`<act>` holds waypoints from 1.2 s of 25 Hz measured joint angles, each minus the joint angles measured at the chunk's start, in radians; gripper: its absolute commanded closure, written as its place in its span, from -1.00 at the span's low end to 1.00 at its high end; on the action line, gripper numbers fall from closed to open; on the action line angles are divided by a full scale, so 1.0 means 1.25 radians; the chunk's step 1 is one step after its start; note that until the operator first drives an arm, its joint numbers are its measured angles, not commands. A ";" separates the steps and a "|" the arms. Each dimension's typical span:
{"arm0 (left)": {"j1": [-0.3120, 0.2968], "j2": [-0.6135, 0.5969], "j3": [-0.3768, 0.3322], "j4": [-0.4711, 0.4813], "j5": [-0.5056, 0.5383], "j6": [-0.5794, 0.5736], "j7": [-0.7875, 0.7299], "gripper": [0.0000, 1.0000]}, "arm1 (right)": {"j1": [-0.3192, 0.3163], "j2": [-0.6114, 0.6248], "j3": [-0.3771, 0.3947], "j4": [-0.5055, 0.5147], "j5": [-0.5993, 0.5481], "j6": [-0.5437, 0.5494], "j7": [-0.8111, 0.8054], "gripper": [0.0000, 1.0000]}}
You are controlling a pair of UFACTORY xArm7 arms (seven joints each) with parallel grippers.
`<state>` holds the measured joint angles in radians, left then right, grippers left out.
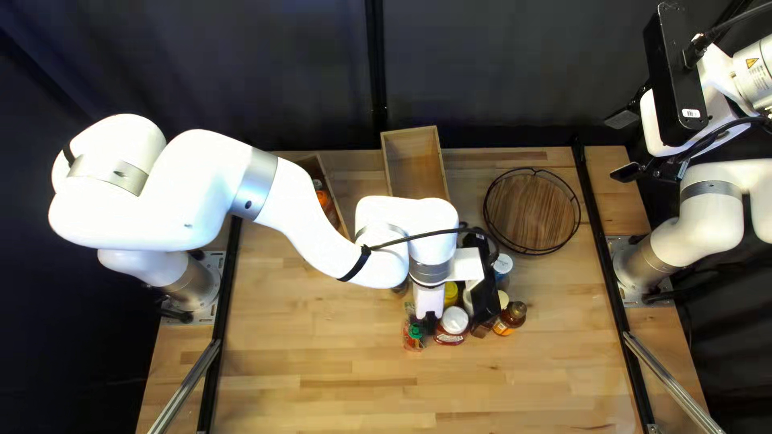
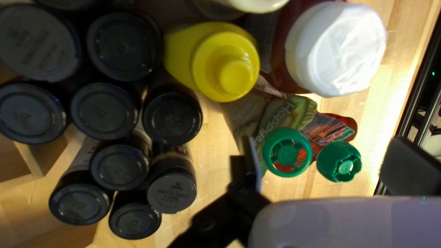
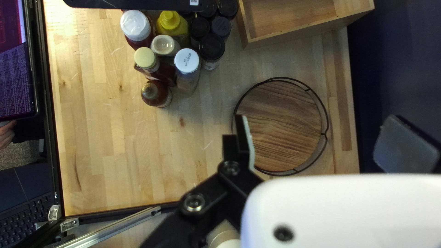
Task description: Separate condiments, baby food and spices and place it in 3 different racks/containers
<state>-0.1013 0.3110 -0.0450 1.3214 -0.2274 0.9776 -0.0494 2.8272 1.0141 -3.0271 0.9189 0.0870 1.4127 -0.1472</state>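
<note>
My left gripper [image 1: 434, 323] is low over the jars and bottles, with the pouches [image 1: 413, 337] close by. In the left wrist view, my left gripper [image 2: 328, 165] stands open around two green-capped pouches [image 2: 275, 117], touching neither on both sides. Beside them are a yellow mustard bottle [image 2: 225, 69], a white-lidded bottle [image 2: 335, 48] and several black-lidded spice jars [image 2: 104, 110]. My right gripper [image 1: 624, 146], raised at the right, is open and empty; in its wrist view the right gripper [image 3: 324, 143] has the round wooden rack [image 3: 280, 119] beneath.
An empty wooden box [image 1: 415, 165] stands at the table's far edge. Another wooden box [image 1: 316, 167] with some items inside is partly under my left arm. A brown bottle [image 1: 512, 313] is at the group's right side. A person's hand [image 3: 5, 133] shows beyond the table edge.
</note>
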 measured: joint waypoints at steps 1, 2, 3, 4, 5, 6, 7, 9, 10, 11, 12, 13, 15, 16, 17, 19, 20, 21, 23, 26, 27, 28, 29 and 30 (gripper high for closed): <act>-0.001 -0.001 0.000 0.001 0.001 0.002 -0.002 1.00 | 0.000 0.000 0.000 0.000 0.000 0.000 0.000 -1.00; -0.001 -0.003 0.001 0.001 0.003 0.004 -0.004 1.00 | 0.000 0.000 0.000 0.000 0.000 0.000 0.000 -1.00; -0.001 -0.007 0.001 0.001 0.004 0.007 -0.005 1.00 | 0.000 0.000 0.000 0.000 0.000 0.000 0.000 -1.00; -0.001 -0.013 0.001 -0.001 0.005 0.010 -0.006 1.00 | 0.000 0.000 0.000 0.000 0.000 0.000 0.000 -1.00; -0.002 -0.023 0.001 -0.003 0.008 0.014 -0.008 1.00 | 0.000 0.000 0.000 0.000 0.000 0.000 0.000 -1.00; -0.002 -0.034 0.002 -0.007 0.011 0.019 -0.010 1.00 | 0.000 0.000 0.000 0.000 0.000 0.000 0.000 -1.00; -0.003 -0.051 0.002 -0.013 0.015 0.026 -0.013 1.00 | 0.000 0.000 0.000 0.000 0.000 0.000 0.000 -1.00; -0.003 -0.087 0.005 -0.024 0.027 0.044 -0.022 1.00 | 0.000 0.000 0.000 0.000 0.000 0.000 0.000 -1.00; -0.003 -0.107 0.006 -0.029 0.035 0.056 -0.027 1.00 | 0.000 0.000 0.000 0.000 0.000 0.000 0.000 -1.00; -0.003 -0.126 0.007 -0.034 0.042 0.070 -0.032 1.00 | 0.000 0.000 0.000 0.000 0.000 0.000 0.000 -1.00; -0.002 -0.146 0.009 -0.038 0.049 0.084 -0.034 1.00 | 0.000 0.000 0.000 0.000 0.000 0.000 0.000 -1.00; 0.000 -0.167 0.011 -0.041 0.056 0.102 -0.034 1.00 | 0.000 0.000 0.000 0.000 0.000 0.000 0.000 -1.00; 0.006 -0.211 0.017 -0.045 0.070 0.143 -0.033 1.00 | 0.000 0.000 0.000 0.000 0.000 0.000 0.000 -1.00; 0.010 -0.233 0.021 -0.047 0.079 0.164 -0.033 1.00 | 0.000 0.000 0.000 0.000 0.000 0.000 0.000 -1.00; 0.014 -0.256 0.024 -0.051 0.087 0.183 -0.034 1.00 | 0.000 0.000 0.000 0.000 0.000 0.000 0.000 -1.00; 0.021 -0.301 0.029 -0.065 0.106 0.216 -0.041 1.00 | 0.000 0.000 0.000 0.000 0.000 0.000 0.000 -1.00; 0.024 -0.319 0.031 -0.074 0.114 0.227 -0.045 1.00 | 0.000 0.000 0.000 0.000 0.000 0.000 0.000 -1.00; 0.027 -0.339 0.033 -0.087 0.122 0.235 -0.048 1.00 | 0.000 0.000 0.000 0.000 0.000 0.000 0.000 -1.00; 0.034 -0.399 0.036 -0.136 0.137 0.246 -0.053 1.00 | 0.000 0.000 0.000 0.000 0.000 0.000 0.000 -1.00; 0.045 -0.501 0.044 -0.237 0.155 0.252 -0.048 1.00 | 0.000 0.000 0.000 0.000 0.000 0.000 0.000 -1.00; 0.049 -0.534 0.048 -0.272 0.161 0.253 -0.043 1.00 | 0.000 0.000 0.000 0.000 0.000 0.000 0.000 -1.00; 0.052 -0.564 0.053 -0.303 0.166 0.253 -0.036 1.00 | 0.000 0.000 0.000 0.000 0.000 0.000 0.000 -1.00; 0.056 -0.591 0.057 -0.333 0.171 0.253 -0.029 1.00 | 0.000 0.000 0.000 0.000 0.000 0.000 0.000 -1.00; 0.058 -0.615 0.063 -0.359 0.177 0.253 -0.020 1.00 | 0.000 0.000 0.000 0.000 0.000 0.000 0.000 -1.00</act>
<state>-0.0281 -0.4582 0.0333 0.8726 -0.0067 1.2944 -0.0738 2.8272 1.0141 -3.0272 0.9189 0.0870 1.4127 -0.1472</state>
